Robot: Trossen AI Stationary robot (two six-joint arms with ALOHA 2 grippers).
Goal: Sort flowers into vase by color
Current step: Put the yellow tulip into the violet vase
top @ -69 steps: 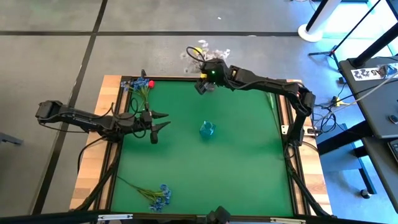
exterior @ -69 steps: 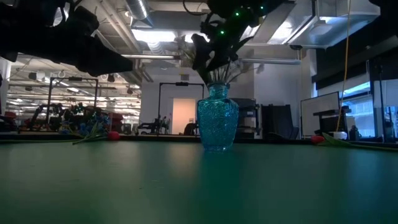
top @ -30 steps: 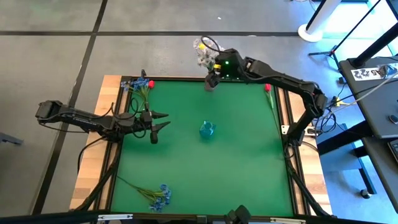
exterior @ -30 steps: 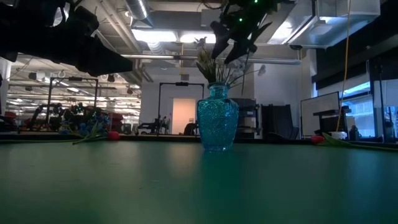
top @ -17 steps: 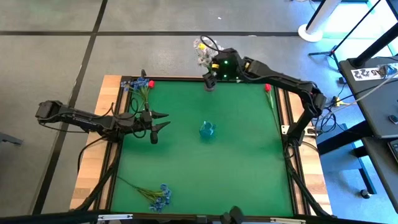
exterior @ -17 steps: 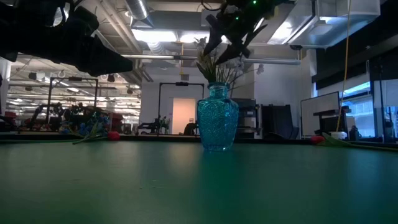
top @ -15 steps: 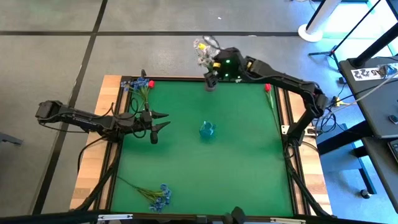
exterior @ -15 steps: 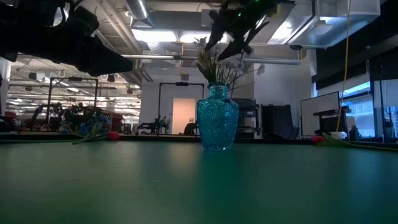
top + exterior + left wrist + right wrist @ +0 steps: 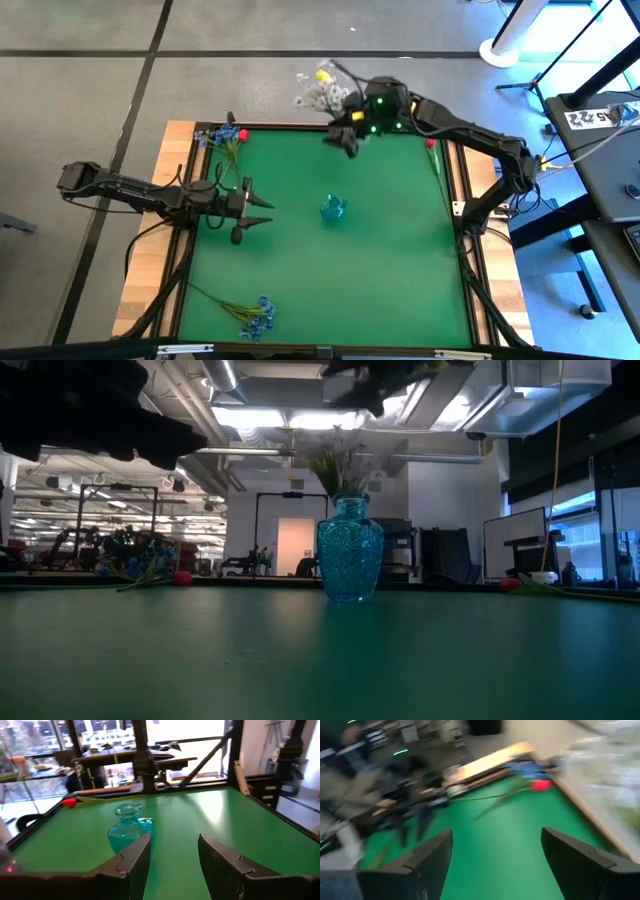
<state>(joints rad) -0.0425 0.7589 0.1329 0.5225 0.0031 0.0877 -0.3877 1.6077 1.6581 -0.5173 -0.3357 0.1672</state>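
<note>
On the green table (image 9: pixel 330 280), your vase (image 9: pixel 333 209) stands empty; all flowers remain unsorted. Left gripper (image 9: pixel 250 211) apart; right gripper (image 9: pixel 340 138) spread, empty.

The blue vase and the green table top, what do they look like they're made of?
The vase looks like translucent teal glass or clear plastic with a pebbled, sparkly surface; light glints through its beaded texture. The table top looks like matte green felt or a similar mat: flat, even colour, only a soft sheen in the low view. Neither can be settled for certain.
</note>
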